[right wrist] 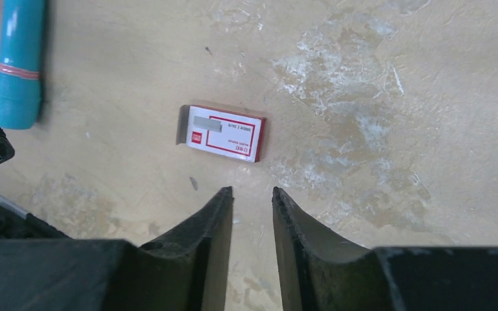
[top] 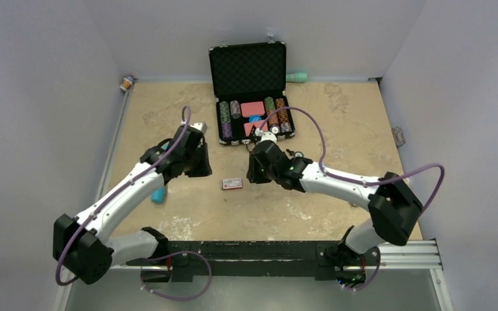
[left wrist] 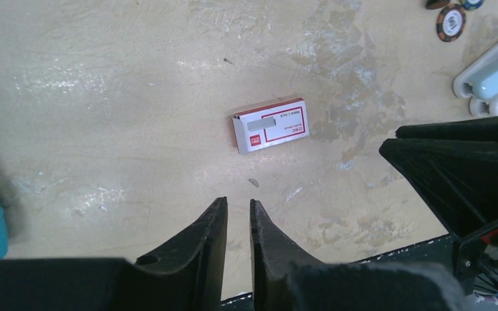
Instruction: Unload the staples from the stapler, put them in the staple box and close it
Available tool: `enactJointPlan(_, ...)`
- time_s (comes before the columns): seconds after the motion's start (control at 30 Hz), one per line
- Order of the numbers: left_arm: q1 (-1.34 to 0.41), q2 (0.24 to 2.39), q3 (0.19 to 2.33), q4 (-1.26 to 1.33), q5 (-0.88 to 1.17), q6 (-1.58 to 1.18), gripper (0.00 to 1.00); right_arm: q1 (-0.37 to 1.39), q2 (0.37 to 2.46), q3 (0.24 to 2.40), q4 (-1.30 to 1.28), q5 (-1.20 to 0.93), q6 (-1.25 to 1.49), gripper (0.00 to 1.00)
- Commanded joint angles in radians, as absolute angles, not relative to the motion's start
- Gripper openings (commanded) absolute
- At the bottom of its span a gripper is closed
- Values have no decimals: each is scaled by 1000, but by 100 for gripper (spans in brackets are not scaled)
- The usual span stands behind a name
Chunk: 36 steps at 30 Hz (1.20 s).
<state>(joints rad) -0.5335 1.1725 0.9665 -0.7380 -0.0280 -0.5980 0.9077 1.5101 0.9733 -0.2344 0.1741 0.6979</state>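
The staple box [top: 231, 184], red and white, lies flat on the table [top: 337, 116] between the two arms, touched by neither. The left gripper [left wrist: 238, 202] hangs over bare table short of the box, its fingers a narrow slit apart and empty. The right gripper [right wrist: 253, 191] hangs likewise, its fingers slightly wider apart and empty. No stapler can be identified with certainty. A white and pale-blue object [left wrist: 493, 74] is cut off at the left wrist view's edge. A teal cylindrical item [top: 159, 195] is partly hidden beneath the left arm. The open poker chip case [top: 249, 65] stands at the far side.
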Motion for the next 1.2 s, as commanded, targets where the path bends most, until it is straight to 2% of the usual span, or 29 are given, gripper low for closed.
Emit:
enactJointPlan(0.0, -536, 1048, 954, -807, -38, -546, 30, 906, 1388, 993, -295, 223, 675, 39)
enactJointPlan(0.03, -537, 1022, 954, -818, -30, -536, 35, 906, 1365, 996, -306, 227, 673, 46)
enactJointPlan(0.17, -536, 915, 965, -882, -28, -514, 54, 908, 1273, 1001, -332, 227, 667, 60)
enactJointPlan(0.33, -535, 782, 978, -926, -28, -488, 75, 909, 1159, 1006, -349, 220, 657, 70)
enactJointPlan(0.73, -535, 513, 926, -936, -5, -439, 90, 912, 933, 1000, -348, 299, 597, 77)
enactJointPlan(0.77, -534, 495, 922, -936, -5, -440, 90, 912, 920, 1000, -350, 306, 596, 85)
enactJointPlan(0.8, -535, 478, 921, -939, 6, -442, 91, 913, 907, 998, -347, 314, 598, 97)
enactJointPlan(0.83, -534, 464, 924, -947, 24, -442, 92, 915, 893, 993, -339, 315, 593, 98)
enactJointPlan(1.17, -534, 332, 890, -938, 11, -441, 94, 923, 646, 872, -218, 352, 577, 99)
